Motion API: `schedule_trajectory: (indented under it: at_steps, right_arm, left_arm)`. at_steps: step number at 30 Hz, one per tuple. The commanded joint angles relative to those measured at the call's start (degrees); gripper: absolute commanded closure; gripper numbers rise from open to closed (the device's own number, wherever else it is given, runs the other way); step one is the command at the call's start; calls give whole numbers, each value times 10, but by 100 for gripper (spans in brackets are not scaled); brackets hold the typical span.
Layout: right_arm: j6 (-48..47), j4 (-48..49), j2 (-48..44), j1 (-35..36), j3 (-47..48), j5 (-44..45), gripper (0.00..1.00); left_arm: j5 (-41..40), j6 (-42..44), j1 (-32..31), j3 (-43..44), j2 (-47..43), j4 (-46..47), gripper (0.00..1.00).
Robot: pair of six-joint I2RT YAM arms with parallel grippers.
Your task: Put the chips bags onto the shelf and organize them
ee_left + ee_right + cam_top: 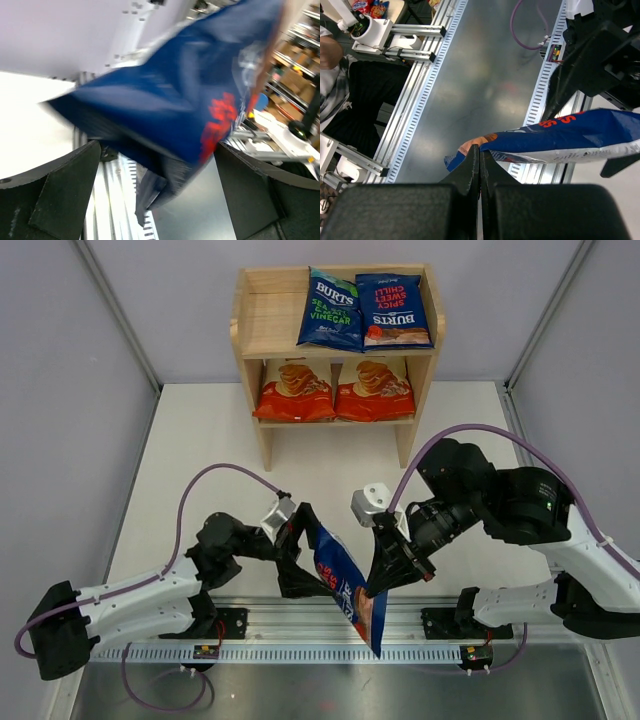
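Right gripper (379,586), fingers pressed together, pinches the lower edge of a red-accented Burts bag (342,580) over the near rail (280,652); left gripper (299,555) stands spread around its upper end. Beyond open white tabletop (200,440), the shelf (252,330) holds four bags.

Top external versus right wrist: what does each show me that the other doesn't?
Only top external: the shelf, with two Burts bags on its top tier and two Cassava Chips bags below. Only right wrist: a close look at the right gripper, fingers pressed together on the bag's edge. Both: the last blue bag, held in the air between the arms.
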Motion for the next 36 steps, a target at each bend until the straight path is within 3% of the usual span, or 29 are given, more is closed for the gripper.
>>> schedule_trajectory:
  at_steps: [1,4,10,12,16,18,22,26,32,36]
  right_arm:
    - [-2,31,-5,6,36,-41,100]
    - [-9,25,-1,6,43,-57,100]
    - [-17,29,-6,6,33,-52,100]
    - [-16,35,-10,7,27,-53,100]
    - [-16,44,-16,6,19,-50,100]
    - [-16,40,-17,6,16,-25,100]
    - [-17,32,-24,7,-1,31,100]
    - [-11,32,-24,7,-13,61,100]
    - [-1,26,-33,7,-22,136,100]
    - [11,32,-56,7,-27,196,94]
  left_arm:
    - [-62,34,-1,38,12,-25,1]
    - [-25,0,-2,39,45,30,1]
    - [73,-166,-7,24,122,359,1]
    - [76,-185,-10,28,136,394,1]
    - [76,-188,-18,35,137,398,2]
    - [76,-187,-18,34,133,396,7]
    - [74,-174,-19,24,108,378,40]
    - [66,-154,-19,10,86,340,56]
    - [54,-114,-18,1,51,263,70]
    - [33,-61,-18,3,18,129,81]
